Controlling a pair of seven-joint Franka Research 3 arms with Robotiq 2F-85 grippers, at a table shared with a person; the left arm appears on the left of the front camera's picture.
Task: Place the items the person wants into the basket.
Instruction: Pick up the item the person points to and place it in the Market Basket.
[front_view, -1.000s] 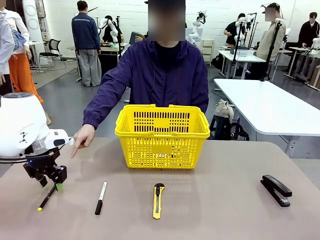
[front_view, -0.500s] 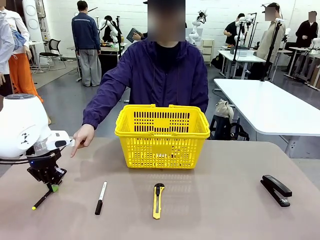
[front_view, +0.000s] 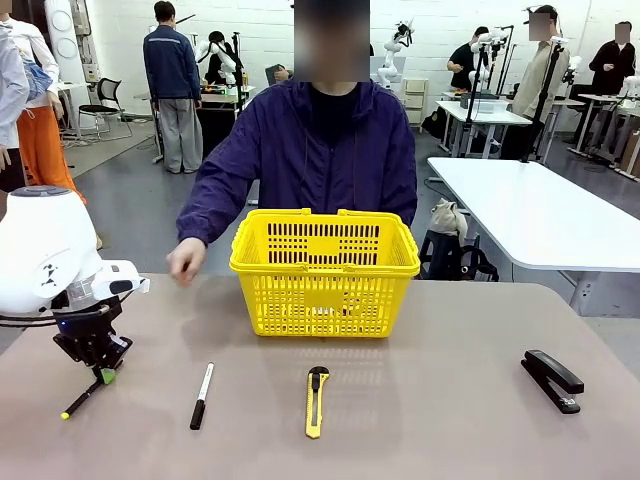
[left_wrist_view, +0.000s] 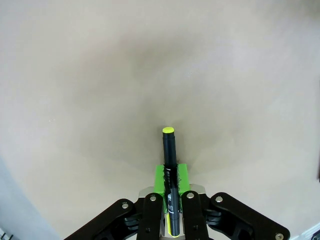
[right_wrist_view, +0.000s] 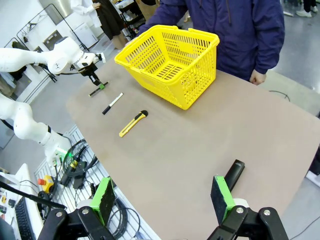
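Note:
My left gripper is shut on the thin black pen at the table's left, and the pen's yellow tip slants down toward the tabletop. In the left wrist view the pen sticks out from between the green pads. The white marker with a black cap lies right of it. The yellow basket stands mid-table in front of the person, whose hand is curled at the table's far edge, left of the basket. My right gripper hangs open above the table's right corner.
A yellow utility knife lies in front of the basket. A black stapler rests at the right, close under my right gripper in the right wrist view. Bare tabletop lies between knife and stapler.
My left gripper has closed on the pen. The person's pointing hand has pulled back into a loose fist beside the basket.

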